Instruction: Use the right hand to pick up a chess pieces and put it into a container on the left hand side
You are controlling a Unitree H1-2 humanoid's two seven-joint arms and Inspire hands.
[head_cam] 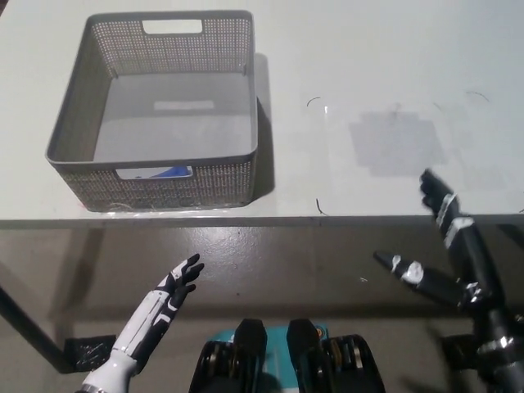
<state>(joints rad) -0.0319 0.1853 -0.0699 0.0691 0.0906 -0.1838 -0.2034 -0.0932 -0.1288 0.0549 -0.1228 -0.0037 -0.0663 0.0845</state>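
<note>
No chess piece shows clearly now. Only a thin blue edge [168, 171] peeks behind the near wall of the basket [57, 135], low inside it; it may be the piece, but too little is visible to say. No piece stands on the table [368, 82] right of the basket.

A chess piece is probably small, light, stiff and smooth, so it may slip or tip easily. I would take it at the narrow waist above its base, with the fingertips on two opposite sides.

The right hand [446, 254] is well right of the basket and reaches over the table edge, with fingers spread apart and nothing in them. The left hand [176, 282] rests just below the basket, under the table edge, also empty with straight, slightly parted fingers.
</note>
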